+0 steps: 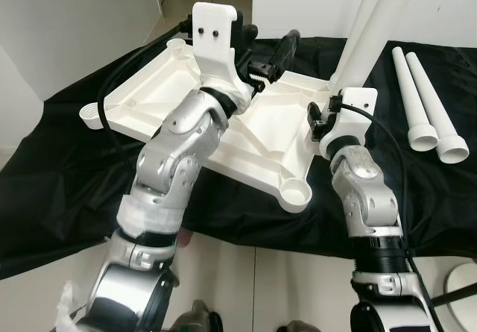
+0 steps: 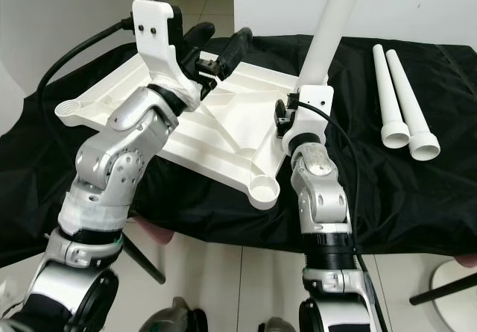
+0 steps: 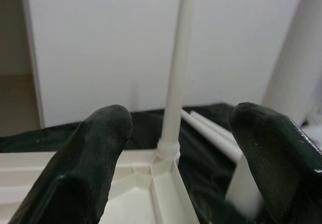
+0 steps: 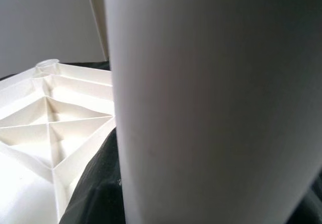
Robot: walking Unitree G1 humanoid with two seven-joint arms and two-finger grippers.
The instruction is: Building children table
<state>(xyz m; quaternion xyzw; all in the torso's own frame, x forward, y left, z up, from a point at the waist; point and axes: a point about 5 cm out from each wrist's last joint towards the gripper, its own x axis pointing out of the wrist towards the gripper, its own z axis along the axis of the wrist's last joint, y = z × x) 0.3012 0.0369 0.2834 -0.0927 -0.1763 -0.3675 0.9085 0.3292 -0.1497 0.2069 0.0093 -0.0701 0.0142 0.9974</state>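
Left eye view: white tabletop [image 1: 253,134] upside down on black cloth [image 1: 67,168], empty corner socket [image 1: 296,194] nearest. Left gripper [image 1: 270,62] spread wide above its far edge. Right gripper [image 1: 322,119] at an upright leg [image 1: 365,41]; grip hidden, cannot tell. Two spare legs [image 1: 421,97] close together on the right.

Left wrist view: black fingers [image 3: 85,168] apart, another standing leg [image 3: 173,83] between.

Right wrist view: leg [image 4: 211,103] close against camera.
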